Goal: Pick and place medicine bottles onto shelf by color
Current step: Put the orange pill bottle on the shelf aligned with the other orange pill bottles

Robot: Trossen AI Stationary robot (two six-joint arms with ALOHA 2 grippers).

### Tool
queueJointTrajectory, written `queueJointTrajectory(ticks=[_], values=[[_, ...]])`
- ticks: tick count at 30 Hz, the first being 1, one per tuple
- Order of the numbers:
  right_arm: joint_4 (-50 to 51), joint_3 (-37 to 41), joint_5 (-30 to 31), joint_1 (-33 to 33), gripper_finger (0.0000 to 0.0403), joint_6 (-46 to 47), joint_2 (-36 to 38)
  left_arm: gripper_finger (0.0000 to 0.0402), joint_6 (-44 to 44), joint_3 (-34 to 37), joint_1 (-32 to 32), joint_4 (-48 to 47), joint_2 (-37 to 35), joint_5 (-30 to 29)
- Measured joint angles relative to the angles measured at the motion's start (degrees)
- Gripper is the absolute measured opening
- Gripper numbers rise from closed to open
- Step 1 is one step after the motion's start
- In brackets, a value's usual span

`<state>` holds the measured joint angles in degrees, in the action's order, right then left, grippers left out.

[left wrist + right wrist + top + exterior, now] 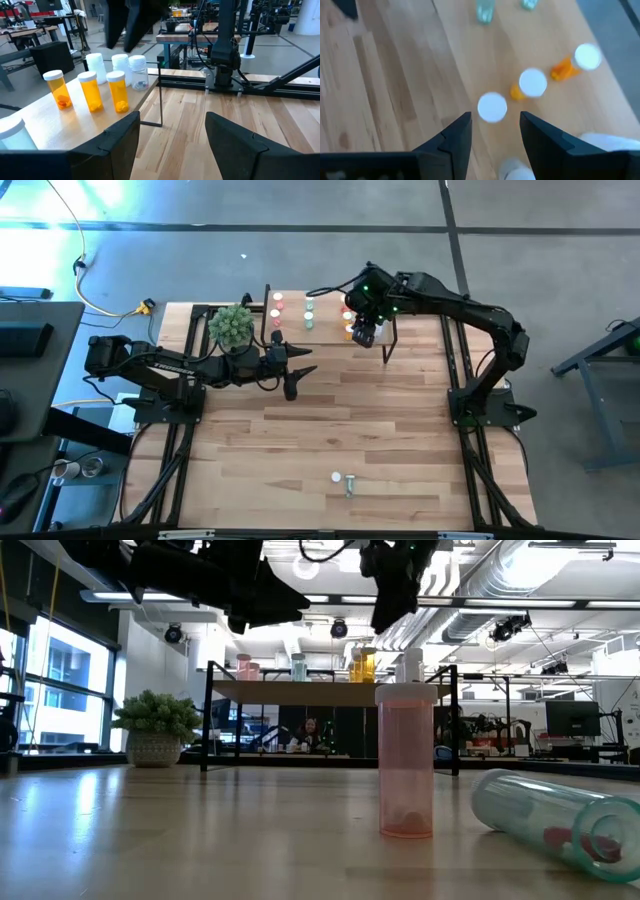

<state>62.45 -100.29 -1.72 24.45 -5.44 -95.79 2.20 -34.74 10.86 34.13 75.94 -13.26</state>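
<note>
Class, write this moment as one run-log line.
right pincer: open, empty, above shelf's orange bottles | left pincer: open, empty, beside shelf | two bottles unplaced

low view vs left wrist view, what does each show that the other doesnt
Only the low view shows the upright pink bottle and the green bottle lying on its side, both on the tabletop, plus the potted plant. Only the left wrist view looks out between the open, empty left gripper's fingers and shows the white bottles on the shelf up close. Both show the shelf with orange bottles.

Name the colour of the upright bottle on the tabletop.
Pink bottle with a white cap; low view.
</note>
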Motion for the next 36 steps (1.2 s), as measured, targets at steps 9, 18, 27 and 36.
queueJointTrajectory(ticks=[9, 18, 27, 36], values=[[-0.01, 5.21, 6.07, 0.02, 0.0158, -2.29, 0.0, 0.0214, 0.0, 0.0, -0.01, 0.0, 0.0, 0.0], [-1.9, 5.59, 8.66, 0.0, 0.0158, -2.0, -0.53, 0.0214, 0.0, 0.0, -0.01, 0.0, 0.0, 0.0], [-2.27, 5.64, 8.58, 0.0, 0.0158, -1.91, -2.21, 0.0214, 0.0, 0.0, -0.01, -0.07, 0.0, 0.0], [-2.97, 5.64, 8.5, 0.0, 0.0158, -1.91, -2.25, 0.0214, 0.0, 0.0, -0.01, -0.12, 0.0, 0.0]])
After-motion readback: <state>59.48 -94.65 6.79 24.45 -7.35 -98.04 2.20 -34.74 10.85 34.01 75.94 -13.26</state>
